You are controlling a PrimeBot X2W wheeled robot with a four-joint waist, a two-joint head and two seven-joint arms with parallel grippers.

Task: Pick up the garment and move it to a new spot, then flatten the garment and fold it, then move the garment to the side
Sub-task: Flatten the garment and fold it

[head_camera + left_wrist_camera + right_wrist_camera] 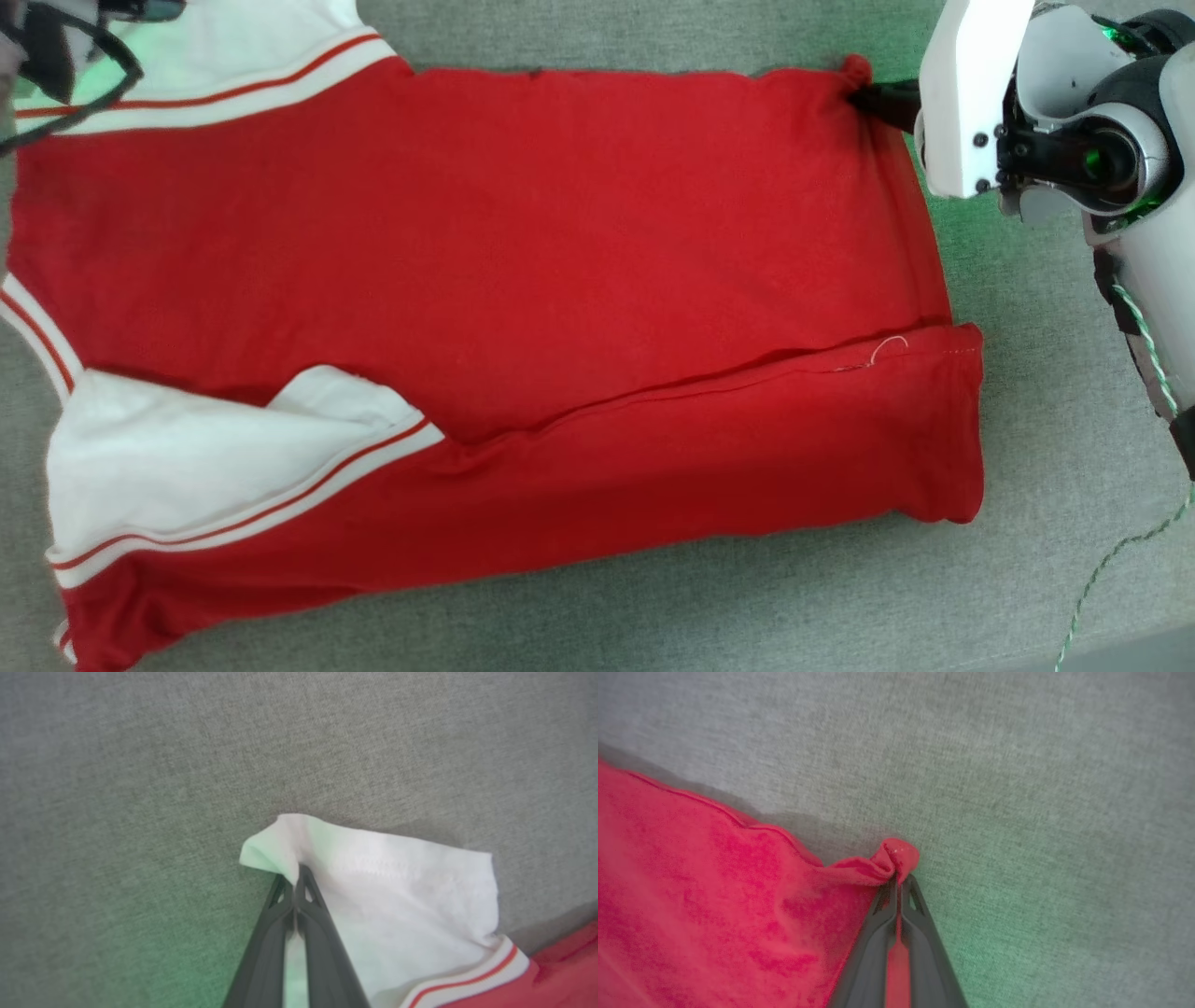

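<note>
The right gripper (899,879) is pressed together on a bunched red corner of the shirt (485,233), with a strip of red cloth caught between its fingers. The left gripper (294,872) is also clamped, pinching the edge of a white sleeve (397,891).

The shirt lies spread on the grey surface (1027,448), plain red side up, with its sleeves toward the robot's left and its hem toward the right. The near long side appears folded up onto the body. The two pinches sit at either end of the far edge, so the step in hand looks like the second lengthwise fold.

To do it well, both ends should rise together and to the same height, keeping the far edge taut between them. They should then travel toward the near side and come down so that the edge lies along the fold. The right grip holds only a small bunch, so a hard sideways pull could strip it out. The sleeve is loose cloth and may trail or crumple unless the lift is slow.

The surface is flat woven fabric, tinted green near each gripper, and probably drags a little on the cloth. A green-and-white cord (1144,345) hangs by the right arm. The room beyond the surface cannot be told.
</note>
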